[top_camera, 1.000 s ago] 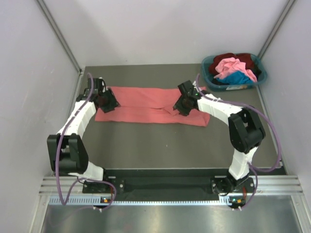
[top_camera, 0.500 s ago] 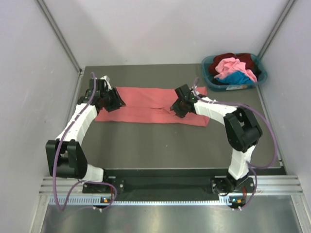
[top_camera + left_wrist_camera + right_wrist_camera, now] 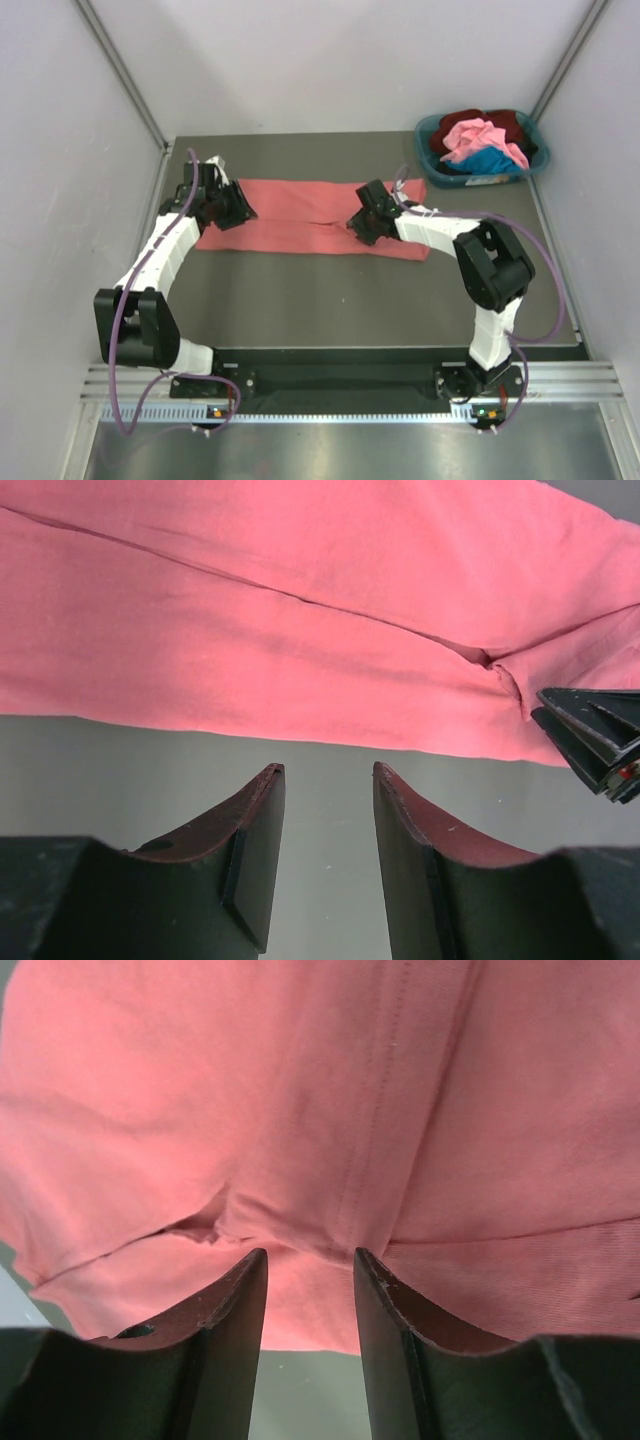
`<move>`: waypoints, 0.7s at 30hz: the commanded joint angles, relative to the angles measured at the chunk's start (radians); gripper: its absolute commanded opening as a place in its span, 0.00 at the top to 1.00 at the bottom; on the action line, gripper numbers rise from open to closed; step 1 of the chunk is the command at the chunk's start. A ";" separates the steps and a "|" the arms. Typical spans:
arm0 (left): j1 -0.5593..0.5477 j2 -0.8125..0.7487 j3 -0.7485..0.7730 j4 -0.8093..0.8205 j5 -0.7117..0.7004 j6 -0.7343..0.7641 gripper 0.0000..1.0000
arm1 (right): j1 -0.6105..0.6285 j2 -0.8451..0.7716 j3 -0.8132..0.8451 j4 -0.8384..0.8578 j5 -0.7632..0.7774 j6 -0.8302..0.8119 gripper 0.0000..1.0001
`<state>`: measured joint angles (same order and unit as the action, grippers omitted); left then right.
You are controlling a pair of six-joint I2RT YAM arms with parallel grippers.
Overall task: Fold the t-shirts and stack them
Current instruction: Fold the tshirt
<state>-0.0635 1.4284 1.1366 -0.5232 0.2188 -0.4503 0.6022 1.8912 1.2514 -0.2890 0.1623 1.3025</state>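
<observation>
A salmon-red t-shirt (image 3: 300,215) lies folded into a long strip across the table, with a crease (image 3: 300,600) running along it. At the strip's left end hangs my left gripper (image 3: 232,208), open. In the left wrist view its jaws (image 3: 328,770) are empty above bare table, just short of the shirt's edge. My right gripper (image 3: 362,222) is open low over the strip's right half. Its jaws (image 3: 309,1254) straddle a puckered seam (image 3: 300,1230) without closing on it. Pink (image 3: 478,135), dark maroon (image 3: 508,122) and blue (image 3: 490,160) t-shirts are heaped in the basket.
The teal plastic basket (image 3: 492,181) stands at the table's back right corner. Grey walls close in on both sides and at the back. Bare dark table (image 3: 330,300) lies between the shirt and the arm bases. The right gripper's tip (image 3: 595,745) shows in the left wrist view.
My left gripper has risen a little over the left end of the shirt. The right gripper has slid slightly left along the strip. The shirt lies as before.
</observation>
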 commanded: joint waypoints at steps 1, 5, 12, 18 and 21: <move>-0.002 -0.045 0.008 0.028 -0.009 0.010 0.55 | 0.014 -0.004 -0.024 0.025 0.031 0.041 0.59; -0.002 -0.051 0.005 0.025 -0.018 0.012 0.55 | 0.022 -0.014 -0.026 -0.013 0.063 0.058 0.60; -0.007 -0.045 0.000 0.029 -0.022 0.012 0.55 | 0.037 0.000 -0.033 0.004 0.083 0.067 0.59; -0.009 -0.052 0.003 0.023 -0.035 0.016 0.55 | 0.039 0.008 -0.033 0.007 0.091 0.075 0.59; -0.010 -0.057 0.006 0.022 -0.042 0.019 0.55 | 0.038 0.014 -0.030 0.004 0.097 0.078 0.60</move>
<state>-0.0673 1.4151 1.1366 -0.5236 0.1902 -0.4450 0.6250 1.8927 1.2179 -0.2955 0.2249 1.3651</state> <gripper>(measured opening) 0.451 0.405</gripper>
